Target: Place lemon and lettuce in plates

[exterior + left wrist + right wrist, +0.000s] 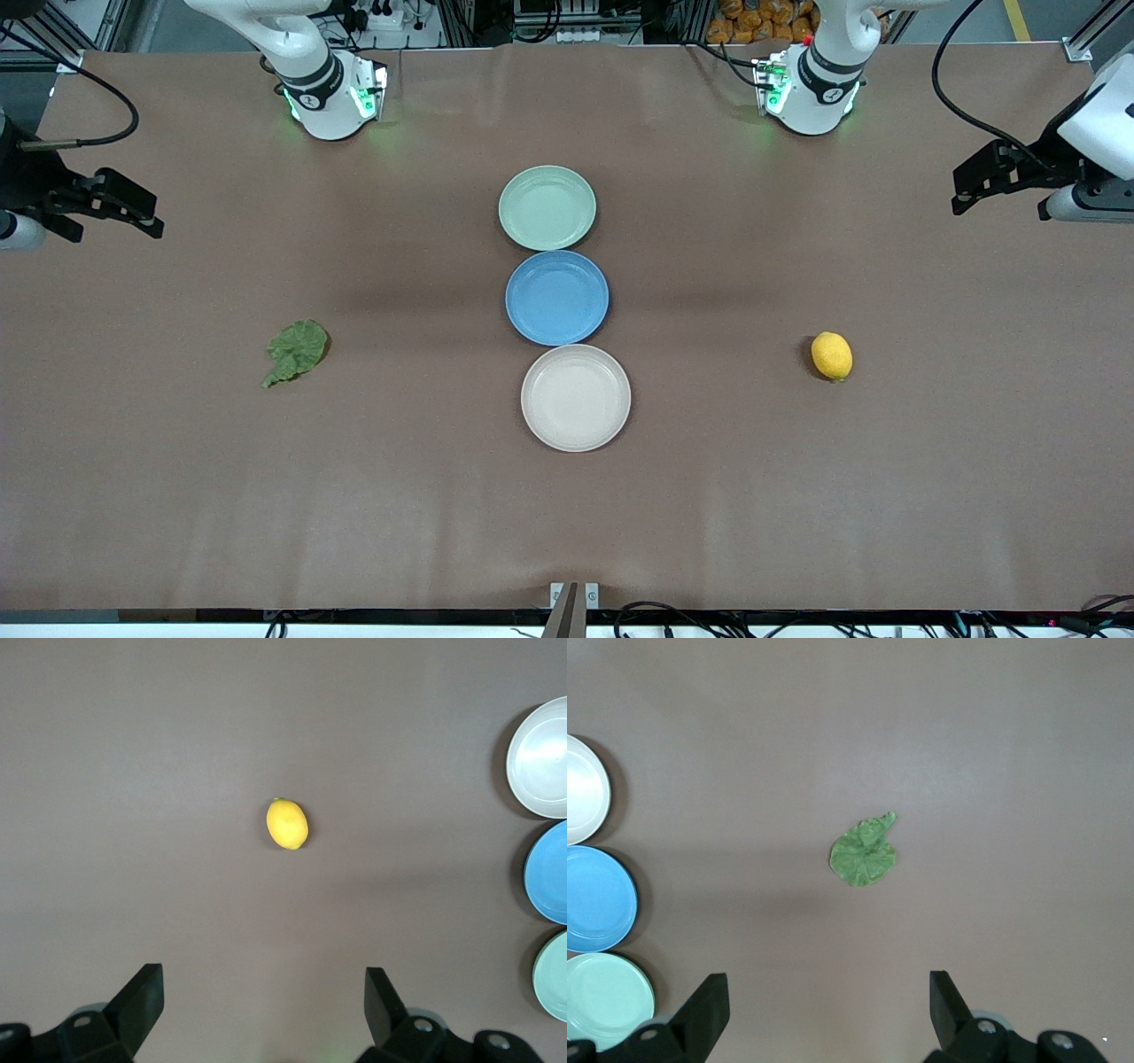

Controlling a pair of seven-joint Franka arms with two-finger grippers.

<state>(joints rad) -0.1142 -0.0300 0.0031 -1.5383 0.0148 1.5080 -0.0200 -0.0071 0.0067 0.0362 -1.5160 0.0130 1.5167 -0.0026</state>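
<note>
The lemon (832, 355) lies on the table toward the left arm's end; it also shows in the left wrist view (287, 824). The lettuce (297, 351) lies flat toward the right arm's end and shows in the right wrist view (864, 855). The mint plate (547, 207) and the beige plate (576, 398) lie empty mid-table, the beige one nearest the front camera. My left gripper (957, 190) (263, 983) is open and empty, high over the table's end. My right gripper (152, 215) (827, 986) is open and empty, high over its end.
A blue plate (557, 297) lies empty between the mint and beige plates, touching both. The three plates form a row along the table's middle. The two arm bases stand along the edge farthest from the front camera.
</note>
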